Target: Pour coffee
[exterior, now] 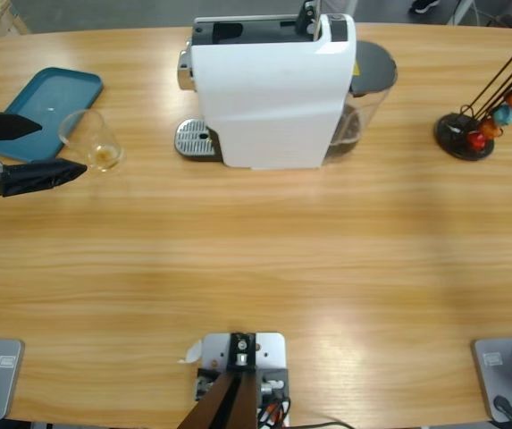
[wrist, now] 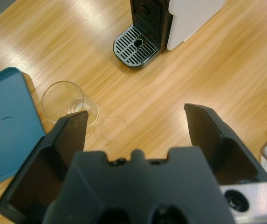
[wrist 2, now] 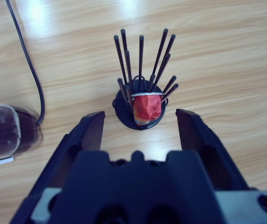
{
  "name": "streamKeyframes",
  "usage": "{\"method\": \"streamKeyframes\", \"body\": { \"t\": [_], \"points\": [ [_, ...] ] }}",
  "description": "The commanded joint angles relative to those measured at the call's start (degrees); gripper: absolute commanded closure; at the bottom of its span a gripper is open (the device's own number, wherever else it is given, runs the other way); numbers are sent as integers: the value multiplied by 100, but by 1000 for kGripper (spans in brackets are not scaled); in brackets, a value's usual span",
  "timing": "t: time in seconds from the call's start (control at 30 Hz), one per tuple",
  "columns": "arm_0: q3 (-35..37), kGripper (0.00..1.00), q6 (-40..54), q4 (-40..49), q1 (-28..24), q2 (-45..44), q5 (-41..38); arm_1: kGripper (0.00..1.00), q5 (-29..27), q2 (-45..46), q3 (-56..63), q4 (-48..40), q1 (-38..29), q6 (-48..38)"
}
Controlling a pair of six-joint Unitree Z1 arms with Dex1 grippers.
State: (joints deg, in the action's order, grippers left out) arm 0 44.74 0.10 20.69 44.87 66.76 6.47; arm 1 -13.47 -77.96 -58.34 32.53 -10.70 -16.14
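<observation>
Just one tumbler (exterior: 92, 138), one coffee machine (exterior: 273, 89).

table (exterior: 256, 259): wooden | on it: tray (exterior: 46, 107), tumbler (exterior: 95, 141), coffee machine (exterior: 273, 89), capsule stand (exterior: 465, 136)

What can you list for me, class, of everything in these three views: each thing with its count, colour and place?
glass tumbler: one, clear, on the table's left part beside the tray, with the left end effector's open jaws near it
coffee: none in the tumbler
tray: one, teal, far left of the table
coffee machine: one, white and black, top middle
drip grate: one, silver, at the machine's left foot
capsule stand: one, black rods, right side
capsules: several, red, orange, blue, on the rods
cable: one, black, in the right wrist view
table: one, wooden
left end effector: black, open
right end effector: black, open, facing the stand
</observation>
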Motion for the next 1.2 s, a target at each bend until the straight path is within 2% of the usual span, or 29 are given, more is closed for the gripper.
{"method": "streamKeyframes", "body": {
  "t": [0.03, 0.9, 0.93, 0.97, 1.0, 1.13, 1.17, 1.2],
  "points": [
    [-88, 105, -40, 66, 48, 179, -14, 357, 74, -339, 218, -10, 98, -88],
    [-86, 105, -39, 75, 48, 214, 3, 378, 7, -600, 23, -17, 279, -9],
    [-88, 105, -40, 73, 48, 214, 3, 398, 2, -582, 16, -19, 279, 6],
    [-88, 105, -39, 75, 48, 214, 3, 481, -5, -568, 16, -17, 279, 18],
    [-88, 105, -42, 75, 48, 214, 3, 501, -7, -563, 23, -19, 279, 28],
    [-88, 105, -44, 75, 48, 206, 3, 502, -7, -545, 42, -19, 279, 46],
    [-88, 105, -46, 75, 48, 206, 3, 542, -7, -547, 46, -17, 279, 51],
    [-86, 105, -46, 75, 48, 206, 3, 642, -10, -545, 42, -17, 279, 72]
  ]
}}
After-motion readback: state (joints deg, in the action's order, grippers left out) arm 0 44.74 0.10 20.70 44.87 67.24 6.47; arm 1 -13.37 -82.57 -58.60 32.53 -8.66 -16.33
